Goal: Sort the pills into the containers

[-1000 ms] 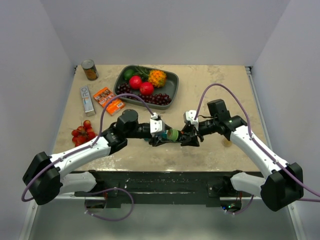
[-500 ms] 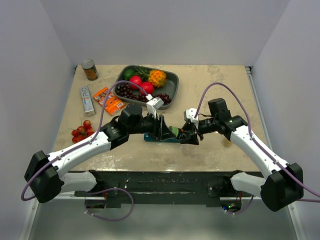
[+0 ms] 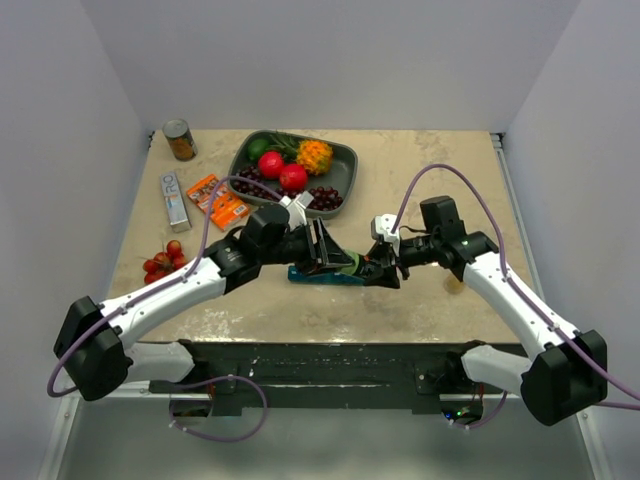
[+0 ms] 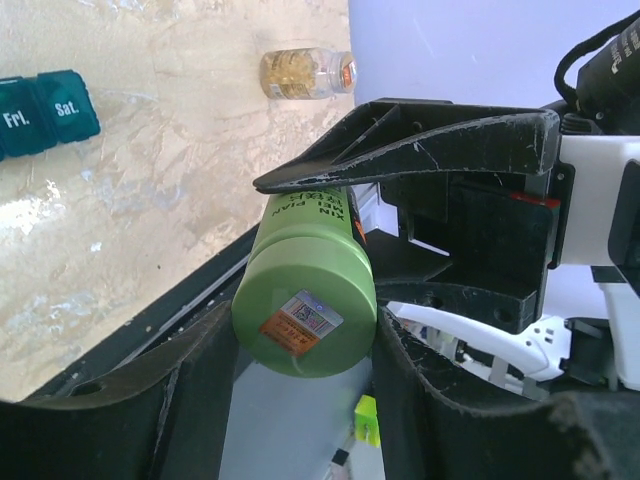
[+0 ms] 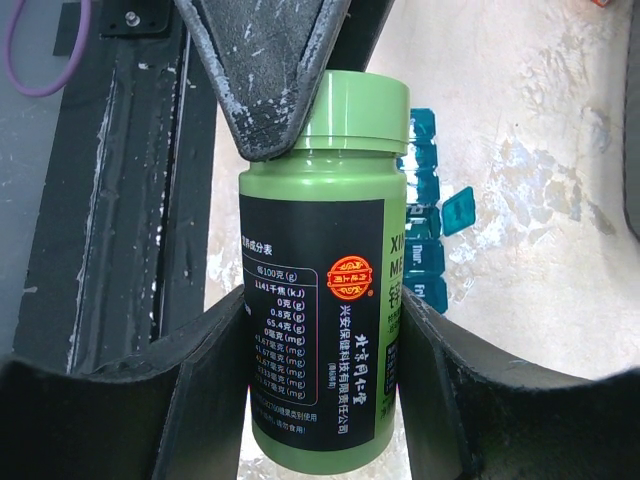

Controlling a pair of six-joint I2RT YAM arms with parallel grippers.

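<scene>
Right gripper [image 5: 320, 340] clamped round smooth green plastic pill bottle [image 5: 320, 200] body; left gripper [image 4: 305, 330] pinches cap [image 5: 355, 110]. Judged light, rigid, slippery; hold mid-body.

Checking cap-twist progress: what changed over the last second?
The left gripper rolled at the wrist but stayed in place, jaws around the cap of the green bottle. The right gripper kept holding the bottle by the pill organizer; nothing else visibly moved.

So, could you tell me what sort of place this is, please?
Probably a robot-lab test booth: plain white walls box in a table, with staged props on it like a fruit tray and a can.
</scene>
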